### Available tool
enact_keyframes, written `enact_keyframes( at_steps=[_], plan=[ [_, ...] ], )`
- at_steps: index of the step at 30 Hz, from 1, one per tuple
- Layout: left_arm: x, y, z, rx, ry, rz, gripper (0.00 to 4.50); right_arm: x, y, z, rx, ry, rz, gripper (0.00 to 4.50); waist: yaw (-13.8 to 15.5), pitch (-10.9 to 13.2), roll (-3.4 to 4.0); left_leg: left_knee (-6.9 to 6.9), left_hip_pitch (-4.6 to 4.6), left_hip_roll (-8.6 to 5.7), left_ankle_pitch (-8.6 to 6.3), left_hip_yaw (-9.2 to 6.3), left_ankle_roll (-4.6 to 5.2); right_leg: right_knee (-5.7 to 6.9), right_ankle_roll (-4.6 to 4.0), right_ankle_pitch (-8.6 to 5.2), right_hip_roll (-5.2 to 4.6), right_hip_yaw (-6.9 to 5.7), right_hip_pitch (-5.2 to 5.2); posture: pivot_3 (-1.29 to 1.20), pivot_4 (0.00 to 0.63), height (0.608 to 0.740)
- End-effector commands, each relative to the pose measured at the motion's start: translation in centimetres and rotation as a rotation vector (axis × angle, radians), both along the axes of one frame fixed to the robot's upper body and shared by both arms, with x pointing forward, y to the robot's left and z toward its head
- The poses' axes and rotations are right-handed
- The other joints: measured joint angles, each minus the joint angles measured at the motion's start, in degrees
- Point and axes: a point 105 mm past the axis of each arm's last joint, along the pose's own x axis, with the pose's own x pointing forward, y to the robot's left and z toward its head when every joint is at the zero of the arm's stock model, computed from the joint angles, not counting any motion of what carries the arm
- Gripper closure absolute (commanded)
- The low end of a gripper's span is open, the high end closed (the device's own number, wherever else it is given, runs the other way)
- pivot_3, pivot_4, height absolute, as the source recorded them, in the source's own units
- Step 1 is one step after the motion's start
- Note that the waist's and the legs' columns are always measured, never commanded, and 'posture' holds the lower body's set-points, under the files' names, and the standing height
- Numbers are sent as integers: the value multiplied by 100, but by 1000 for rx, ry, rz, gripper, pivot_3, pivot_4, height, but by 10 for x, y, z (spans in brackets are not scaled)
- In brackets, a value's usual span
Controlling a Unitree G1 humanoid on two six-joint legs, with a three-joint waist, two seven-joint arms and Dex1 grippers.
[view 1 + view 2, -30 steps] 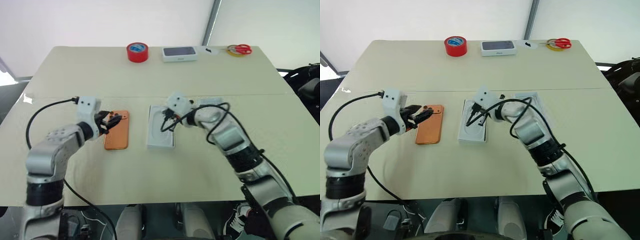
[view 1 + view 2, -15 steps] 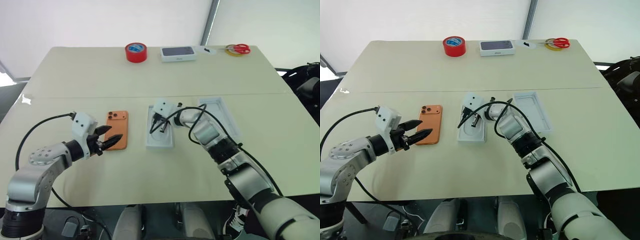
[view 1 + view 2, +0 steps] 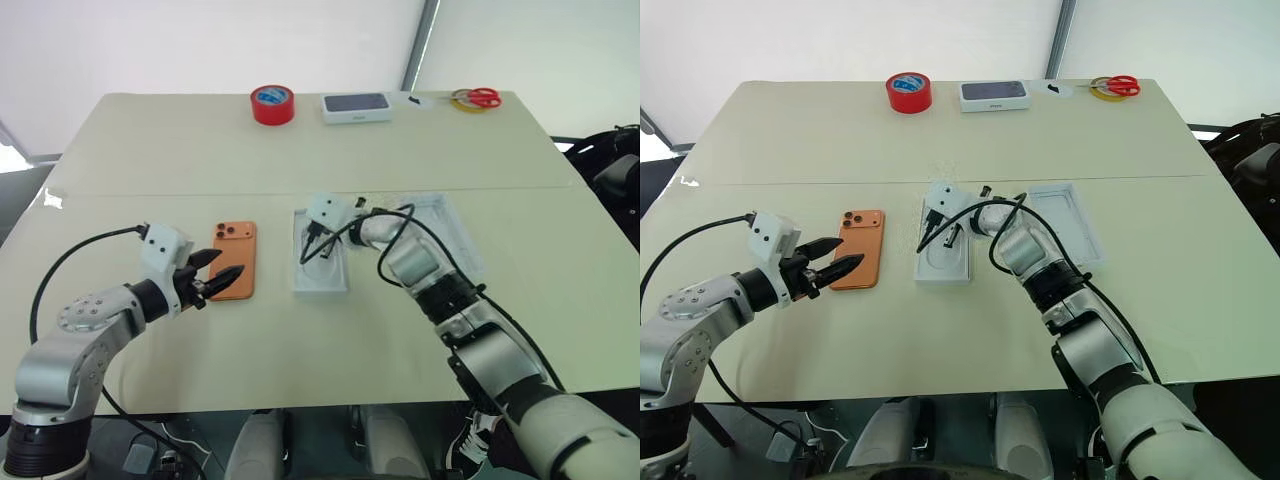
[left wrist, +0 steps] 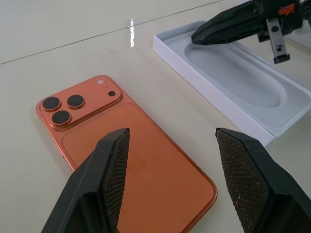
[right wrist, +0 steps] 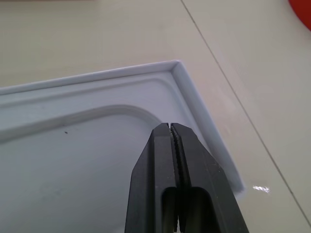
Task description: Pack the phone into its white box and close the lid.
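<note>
Just ahead of the open, empty left gripper (image 4: pixel 167 160) lies the phone (image 4: pixel 131 160); the right gripper (image 5: pixel 175 141), pinched shut on nothing, hovers over the insert (image 5: pixel 73 160).

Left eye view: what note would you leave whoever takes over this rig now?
Left pincer open, poised over the near end of the phone, not gripping.
Right pincer shut, tip over the white tray with an oval recess.
Phone lies camera-side up beside that tray; another shallow white tray lies on its other side.
Done: nothing packed.
Left: grasp phone, box it, close up.
</note>
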Motion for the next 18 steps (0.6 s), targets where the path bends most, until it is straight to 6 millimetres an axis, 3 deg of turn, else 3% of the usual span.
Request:
enact_keyframes(
  at_steps=[1,9,18],
  plan=[
    [-2,-3,11,-17,-42,-25,1557,-5,1,10,21,-31,15,4445,-4,0,0,0,0,1,0,0,0,0,0,0,1,0,0,0,150,736],
    [-23,-27,10,-3,-16,-207,1557,9,7,1,30,-7,-57,4445,-18,0,1,-2,1,5,0,1,0,0,-6,-4,7,1,-1,0,150,736],
    [-28,-28,6,10,-7,-207,1557,13,7,7,39,-54,-67,4445,-9,1,1,-2,1,6,0,0,0,-1,-15,-9,7,1,0,0,150,736]
  ],
)
